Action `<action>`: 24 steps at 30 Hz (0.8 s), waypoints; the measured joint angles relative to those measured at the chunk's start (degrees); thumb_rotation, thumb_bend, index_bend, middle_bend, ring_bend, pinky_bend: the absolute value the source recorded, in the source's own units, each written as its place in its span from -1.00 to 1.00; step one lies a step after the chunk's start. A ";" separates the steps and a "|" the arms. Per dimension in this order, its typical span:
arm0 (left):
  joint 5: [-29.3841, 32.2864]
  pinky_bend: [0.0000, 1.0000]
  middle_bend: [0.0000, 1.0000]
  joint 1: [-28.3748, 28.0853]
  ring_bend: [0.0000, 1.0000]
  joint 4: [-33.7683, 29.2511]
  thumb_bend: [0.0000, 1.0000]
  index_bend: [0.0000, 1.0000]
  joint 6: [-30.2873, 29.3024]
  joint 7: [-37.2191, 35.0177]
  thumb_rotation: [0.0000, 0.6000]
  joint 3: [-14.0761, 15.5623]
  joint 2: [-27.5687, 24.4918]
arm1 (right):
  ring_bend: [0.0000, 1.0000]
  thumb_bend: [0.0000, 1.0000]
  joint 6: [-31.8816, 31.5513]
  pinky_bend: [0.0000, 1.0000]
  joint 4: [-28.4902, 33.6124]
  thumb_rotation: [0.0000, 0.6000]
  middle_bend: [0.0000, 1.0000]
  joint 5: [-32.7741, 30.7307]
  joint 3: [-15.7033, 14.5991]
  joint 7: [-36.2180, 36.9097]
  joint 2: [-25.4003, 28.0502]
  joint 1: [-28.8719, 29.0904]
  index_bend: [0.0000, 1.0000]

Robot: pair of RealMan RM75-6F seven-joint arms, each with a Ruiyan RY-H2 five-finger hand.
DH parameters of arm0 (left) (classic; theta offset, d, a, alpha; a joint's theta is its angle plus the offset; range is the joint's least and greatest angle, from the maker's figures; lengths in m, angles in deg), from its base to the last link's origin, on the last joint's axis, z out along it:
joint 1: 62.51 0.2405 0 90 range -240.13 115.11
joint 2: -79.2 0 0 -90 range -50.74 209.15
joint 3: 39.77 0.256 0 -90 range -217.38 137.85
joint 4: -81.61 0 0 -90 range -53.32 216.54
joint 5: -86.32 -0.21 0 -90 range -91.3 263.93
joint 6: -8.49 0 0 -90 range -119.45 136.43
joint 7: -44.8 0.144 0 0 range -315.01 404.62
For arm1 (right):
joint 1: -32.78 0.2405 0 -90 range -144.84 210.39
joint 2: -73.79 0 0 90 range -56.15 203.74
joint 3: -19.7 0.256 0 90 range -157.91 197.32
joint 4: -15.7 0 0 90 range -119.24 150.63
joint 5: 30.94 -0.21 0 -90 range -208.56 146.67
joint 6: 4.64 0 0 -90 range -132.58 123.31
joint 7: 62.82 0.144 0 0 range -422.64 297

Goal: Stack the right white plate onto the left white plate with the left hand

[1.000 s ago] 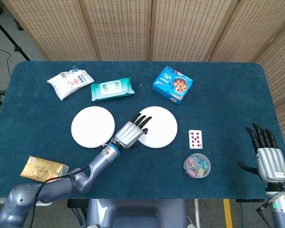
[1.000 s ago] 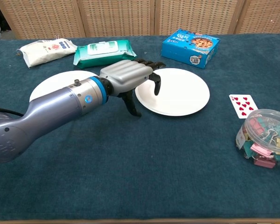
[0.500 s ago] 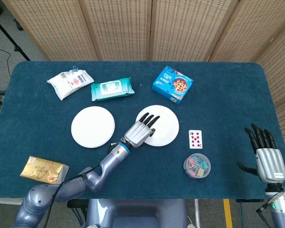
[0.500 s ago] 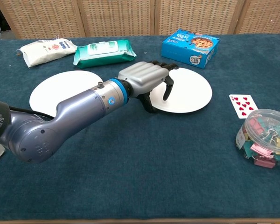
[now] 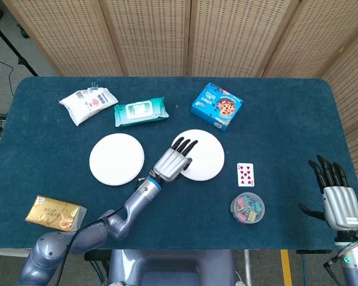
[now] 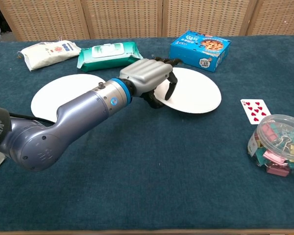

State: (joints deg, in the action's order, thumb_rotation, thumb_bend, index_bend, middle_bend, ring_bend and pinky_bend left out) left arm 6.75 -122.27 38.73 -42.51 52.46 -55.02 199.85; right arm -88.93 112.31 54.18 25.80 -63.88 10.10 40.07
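Observation:
The left white plate lies flat on the blue table. To its right is the right white plate. My left hand is at this plate's left rim, fingers curled over the top and thumb at the near edge, gripping the rim. The hand hides that edge, so I cannot tell whether it is off the cloth. My right hand hangs open at the table's near right corner, holding nothing, and shows only in the head view.
A green wipes pack, a white bag and a blue cookie box lie behind the plates. A playing card and a jar of clips sit right of the plate. A gold packet lies near left.
My left hand reached further right onto the right plate's rim and its fingers closed over it. The plate slid slightly right and away. The right hand has not moved.

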 measured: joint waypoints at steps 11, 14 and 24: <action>0.41 -1.00 -1.00 2.84 -1.00 -8.58 0.05 0.81 -5.15 -4.05 1.00 -2.03 -10.01 | -1.00 -1.00 -0.20 -1.00 0.52 1.00 -1.00 0.83 -0.42 -0.16 0.07 -0.08 -0.90; 0.35 -1.00 -1.00 4.43 -1.00 -12.29 0.05 0.82 -6.73 -5.02 1.00 -2.15 -14.15 | -1.00 -1.00 -0.26 -1.00 0.71 1.00 -1.00 1.13 -0.58 -0.32 0.04 -0.10 -0.90; -1.28 -1.00 -1.00 13.47 -1.00 -23.34 0.05 0.82 -10.18 -9.46 1.00 3.40 -28.69 | -1.00 -1.00 -0.35 -1.00 1.39 1.00 -1.00 2.43 -1.24 -0.95 -0.03 -0.09 -0.90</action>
State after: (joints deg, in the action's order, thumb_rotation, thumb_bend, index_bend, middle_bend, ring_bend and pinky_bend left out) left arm 5.46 -108.80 15.39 -52.69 43.00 -51.62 171.16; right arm -89.28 113.70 56.60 24.57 -64.83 10.07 39.98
